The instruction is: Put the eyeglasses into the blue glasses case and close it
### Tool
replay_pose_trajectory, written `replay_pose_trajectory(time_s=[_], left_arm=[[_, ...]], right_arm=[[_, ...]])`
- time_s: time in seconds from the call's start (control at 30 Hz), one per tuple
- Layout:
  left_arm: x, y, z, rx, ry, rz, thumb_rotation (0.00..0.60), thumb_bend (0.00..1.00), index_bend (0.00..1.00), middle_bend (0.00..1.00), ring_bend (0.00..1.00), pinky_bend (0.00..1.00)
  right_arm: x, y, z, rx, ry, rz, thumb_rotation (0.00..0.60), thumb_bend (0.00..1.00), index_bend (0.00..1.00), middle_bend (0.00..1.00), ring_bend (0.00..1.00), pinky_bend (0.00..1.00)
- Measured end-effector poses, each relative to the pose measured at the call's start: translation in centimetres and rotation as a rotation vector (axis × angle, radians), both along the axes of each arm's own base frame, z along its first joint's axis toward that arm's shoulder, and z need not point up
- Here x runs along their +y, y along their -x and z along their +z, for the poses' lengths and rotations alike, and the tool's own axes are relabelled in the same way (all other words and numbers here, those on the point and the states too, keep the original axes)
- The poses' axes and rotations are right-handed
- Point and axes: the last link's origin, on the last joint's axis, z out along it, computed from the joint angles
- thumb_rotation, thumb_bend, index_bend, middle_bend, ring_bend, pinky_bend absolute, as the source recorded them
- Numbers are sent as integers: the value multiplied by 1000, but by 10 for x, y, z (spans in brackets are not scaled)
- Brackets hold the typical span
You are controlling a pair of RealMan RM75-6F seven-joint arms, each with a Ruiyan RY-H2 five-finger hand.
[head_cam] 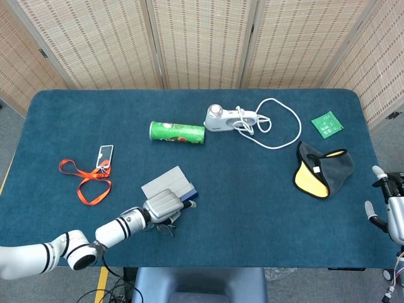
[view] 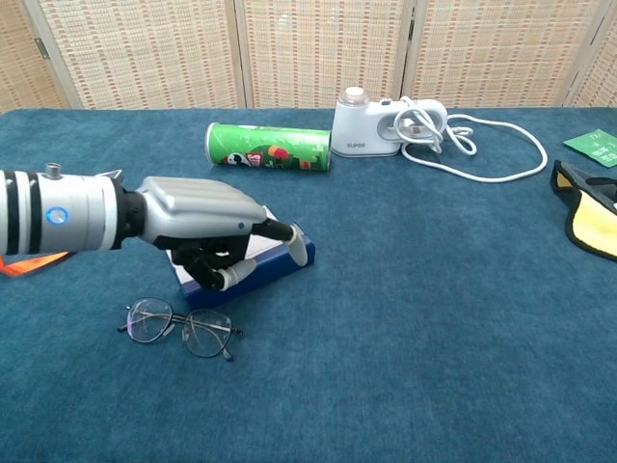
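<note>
Resting on the blue glasses case (view: 253,274), left hand (view: 207,230) fingers curled around its near edge, eyeglasses (view: 180,328) just beside

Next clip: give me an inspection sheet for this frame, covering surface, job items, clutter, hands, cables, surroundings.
Surface: table covered in dark blue cloth.
Job's things: blue glasses case lies skewed and looks open; eyeglasses lie on the cloth in front of it, outside it.
Clutter: green can on its side, white appliance, green packet, grey-and-yellow pouch, orange lanyard.
Hands: left hand rests on the case, fingers curled around it; right hand at the table's edge, holding nothing.
Cables: white cord looped beside the appliance.
Surroundings: woven screens behind.
</note>
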Motion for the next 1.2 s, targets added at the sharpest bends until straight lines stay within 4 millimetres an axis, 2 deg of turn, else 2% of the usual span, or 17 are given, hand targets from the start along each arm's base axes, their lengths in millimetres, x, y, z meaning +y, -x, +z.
replay_pose_trajectory(time_s=[0.3,0.63,1.0,1.1,1.2], left_arm=[[16,-2,-17,107,-36,-34,600,737,207,1000,1000,1000],[45,9,-11,213,-205,20,600,737,193,1000,1000,1000],[85,30,14,286,-383,294,600,737,177,1000,1000,1000],[95,37,31,301,-444,360,600,737,177,1000,1000,1000],[97,42,50,293,-477,387,600,737,178,1000,1000,1000]], right_arm=[[1,2,-1,-7,3,-3,600,414,89,373,222,196],[-1,3,-2,-13,-1,2,600,416,89,385,236,201],[-1,3,-1,-17,2,2,600,418,89,389,244,219],[0,2,0,-16,5,6,600,418,89,390,246,218],[1,2,0,-16,5,7,600,418,89,392,250,218]])
